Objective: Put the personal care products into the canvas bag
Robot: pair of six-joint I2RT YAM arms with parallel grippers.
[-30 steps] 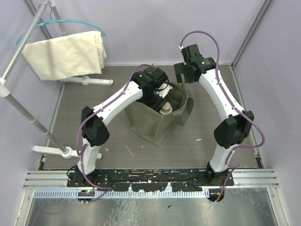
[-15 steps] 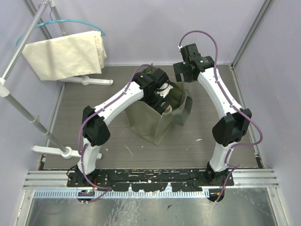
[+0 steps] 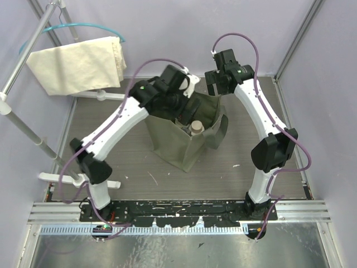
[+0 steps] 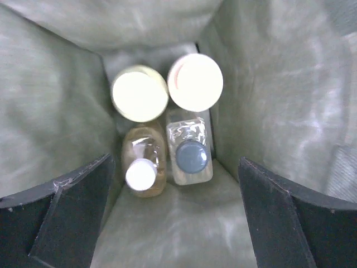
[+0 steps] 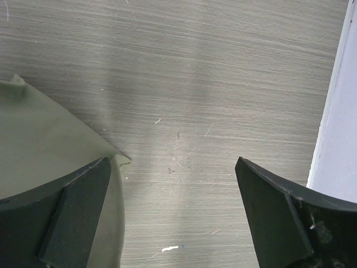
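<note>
The olive-green canvas bag point(image 3: 177, 144) stands open mid-table. In the left wrist view I look straight down into the bag point(image 4: 50, 123). Several bottles stand upright on its floor: a cream-capped one point(image 4: 139, 93), a squat cream one point(image 4: 195, 82), an amber bottle with a white cap point(image 4: 141, 174) and a clear dark-capped bottle point(image 4: 191, 156). My left gripper point(image 4: 175, 223) hangs open above them, empty and touching none. It sits over the bag's opening. My right gripper point(image 5: 173, 218) is open and empty over bare table beside the bag's right corner point(image 5: 44, 145), behind the bag point(image 3: 216, 85).
A cream cloth point(image 3: 78, 62) hangs on a hanger from a metal rack point(image 3: 25, 131) at back left. A small white strip point(image 3: 236, 165) lies on the table right of the bag. Walls close in at the right point(image 5: 340, 111) and the back.
My left gripper opened, let go of a bottle inside the bag, and rose out of it toward the back. The right arm barely moved.
</note>
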